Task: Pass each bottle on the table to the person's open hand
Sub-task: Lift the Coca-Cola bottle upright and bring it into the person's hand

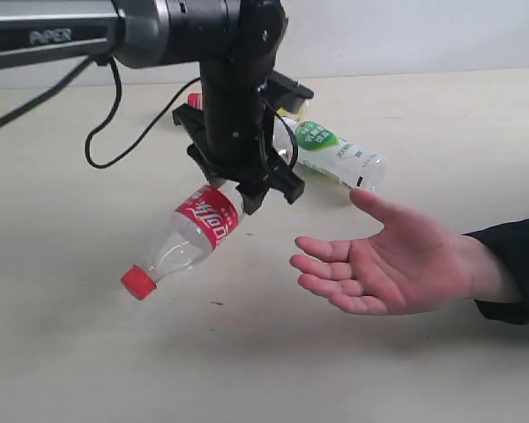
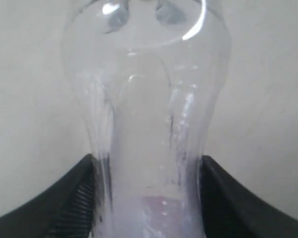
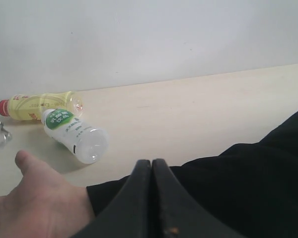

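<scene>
My left gripper [image 1: 247, 196] is shut on the clear bottle with the red label [image 1: 198, 231], held above the table [image 1: 88, 352] with its red cap [image 1: 138, 282] tilted down to the left. In the left wrist view the clear bottle [image 2: 146, 114] fills the gap between both fingers [image 2: 72, 198]. The person's open hand [image 1: 383, 260] lies palm up just right of it. The white bottle with a green label [image 1: 335, 152] and the yellow bottle [image 3: 39, 105] lie behind. My right gripper [image 3: 152, 166] is shut and empty, beside the person's black sleeve [image 3: 248, 183].
The left arm's black cable [image 1: 101, 132] loops over the table at the left. A pale wall [image 3: 149, 39] rises behind the table's far edge. The person's hand [image 3: 37, 203] and the green-label bottle [image 3: 74, 135] also show in the right wrist view.
</scene>
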Robot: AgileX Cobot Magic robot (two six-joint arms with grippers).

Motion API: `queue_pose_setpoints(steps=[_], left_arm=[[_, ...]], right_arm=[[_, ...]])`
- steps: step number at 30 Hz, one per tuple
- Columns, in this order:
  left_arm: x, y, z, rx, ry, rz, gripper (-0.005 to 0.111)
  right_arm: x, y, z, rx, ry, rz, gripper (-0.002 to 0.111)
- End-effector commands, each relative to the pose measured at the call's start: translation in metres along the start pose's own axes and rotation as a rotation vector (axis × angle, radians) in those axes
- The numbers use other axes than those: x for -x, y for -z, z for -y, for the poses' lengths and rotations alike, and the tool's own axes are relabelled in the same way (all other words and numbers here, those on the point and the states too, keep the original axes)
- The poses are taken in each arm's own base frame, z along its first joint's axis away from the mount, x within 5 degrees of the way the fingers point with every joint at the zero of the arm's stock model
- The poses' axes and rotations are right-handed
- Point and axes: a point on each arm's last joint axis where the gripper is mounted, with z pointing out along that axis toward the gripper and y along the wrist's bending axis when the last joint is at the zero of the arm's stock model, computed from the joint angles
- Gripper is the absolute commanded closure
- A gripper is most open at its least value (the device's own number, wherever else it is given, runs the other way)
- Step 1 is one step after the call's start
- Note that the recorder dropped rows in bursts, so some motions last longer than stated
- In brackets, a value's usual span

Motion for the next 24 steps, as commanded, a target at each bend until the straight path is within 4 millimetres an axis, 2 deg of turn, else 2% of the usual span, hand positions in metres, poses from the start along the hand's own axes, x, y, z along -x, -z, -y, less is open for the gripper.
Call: queue_pose_setpoints(steps=[1, 5, 9, 13, 15, 24], left_arm=[[-0.004, 0.046, -0.007, 0.005, 0.087, 0.12, 0.107], [-0.01, 0.075, -0.01, -0.017, 0.235, 0.189, 0.107], [-0.016, 0.091, -0.004, -0.108, 0.417, 0.193, 0.107], [-0.017, 0.099, 0.012, -0.299, 0.511, 0.157, 0.107], [-0.015, 0.101, 0.019, -0.385, 0.505, 0.157, 0.107], [-0.019, 0.103, 0.027, -0.463, 0.514, 0.093, 0.107]], right_arm=[[-0.001, 0.0, 0.0, -0.003, 0.01, 0.008, 0.108], [-0.001, 0.0, 0.0, -0.003, 0.01, 0.008, 0.108], [-0.001, 0.0, 0.0, -0.003, 0.01, 0.008, 0.108], [-0.001, 0.0, 0.0, -0.003, 0.01, 0.008, 0.108], [-0.001, 0.0, 0.0, -0.003, 0.01, 0.008, 0.108], [-0.001, 0.0, 0.0, -0.003, 0.01, 0.008, 0.108]])
